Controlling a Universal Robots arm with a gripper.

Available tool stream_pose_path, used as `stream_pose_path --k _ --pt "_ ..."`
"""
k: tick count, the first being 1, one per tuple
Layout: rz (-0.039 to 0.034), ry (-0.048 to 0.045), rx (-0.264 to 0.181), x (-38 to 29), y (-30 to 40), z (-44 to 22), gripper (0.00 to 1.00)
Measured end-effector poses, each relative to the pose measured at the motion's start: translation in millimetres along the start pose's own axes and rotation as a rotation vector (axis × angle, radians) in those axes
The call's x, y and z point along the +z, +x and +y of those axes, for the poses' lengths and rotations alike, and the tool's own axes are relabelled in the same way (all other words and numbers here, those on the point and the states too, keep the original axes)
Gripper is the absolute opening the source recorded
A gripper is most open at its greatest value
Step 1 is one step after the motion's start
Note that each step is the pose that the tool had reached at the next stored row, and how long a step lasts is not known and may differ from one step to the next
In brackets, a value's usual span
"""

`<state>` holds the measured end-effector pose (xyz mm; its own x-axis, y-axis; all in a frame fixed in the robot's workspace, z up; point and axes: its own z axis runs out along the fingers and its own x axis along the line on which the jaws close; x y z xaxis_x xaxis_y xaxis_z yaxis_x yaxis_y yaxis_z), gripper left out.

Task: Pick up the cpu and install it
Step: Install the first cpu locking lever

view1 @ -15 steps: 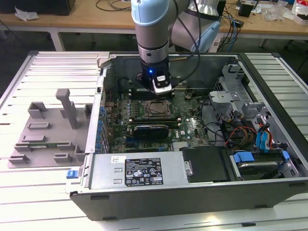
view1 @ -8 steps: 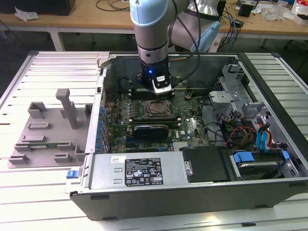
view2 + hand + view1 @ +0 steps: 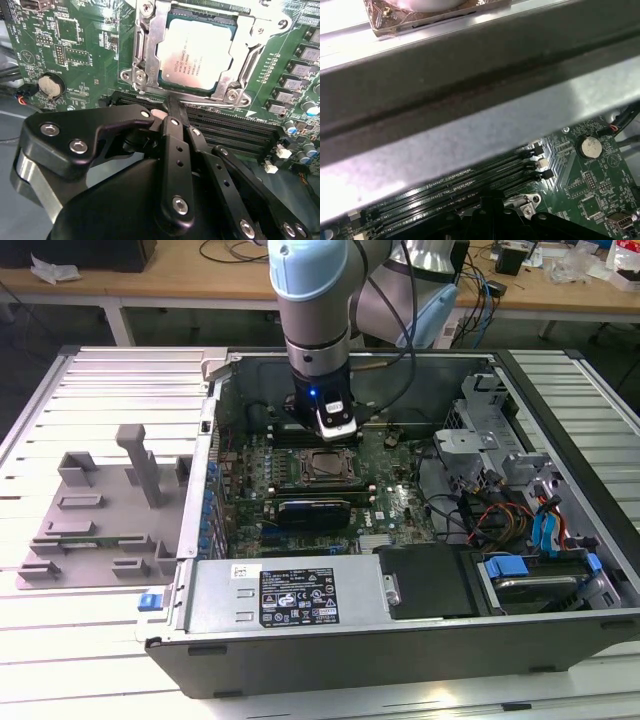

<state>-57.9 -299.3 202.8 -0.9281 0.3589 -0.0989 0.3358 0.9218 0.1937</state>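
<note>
The cpu (image 3: 196, 54), a silvery square chip, lies flat inside the metal socket frame (image 3: 145, 50) on the green motherboard (image 3: 85, 45). In the exterior view the cpu (image 3: 326, 465) sits in the middle of the open computer case, just in front of my gripper (image 3: 336, 428). In the second wrist view my gripper (image 3: 171, 107) hangs over the black memory slots (image 3: 235, 132) beside the socket, its black fingers (image 3: 175, 145) drawn together with nothing between them. It is apart from the cpu. The first wrist view shows my gripper (image 3: 492, 207) low over the memory slots (image 3: 450, 192).
The case's back wall (image 3: 470, 95) stands close behind the gripper. A coin battery (image 3: 51, 86) sits on the board beside the socket. A grey slotted holder (image 3: 100, 510) lies on the table at the exterior view's left. Drive cages and cables (image 3: 500, 510) fill the case's right side.
</note>
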Motion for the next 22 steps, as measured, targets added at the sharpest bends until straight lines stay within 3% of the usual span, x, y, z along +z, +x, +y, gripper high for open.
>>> stream_pose_path --k 11,18,22 --pt "-0.0015 -0.0028 0.000 -4.5 2.2 1.4 0.11" --pt "-0.0033 -0.0040 0.000 -4.4 4.7 2.0 0.11" --pt "-0.0088 -0.0062 -0.001 -1.0 5.1 1.3 0.11"
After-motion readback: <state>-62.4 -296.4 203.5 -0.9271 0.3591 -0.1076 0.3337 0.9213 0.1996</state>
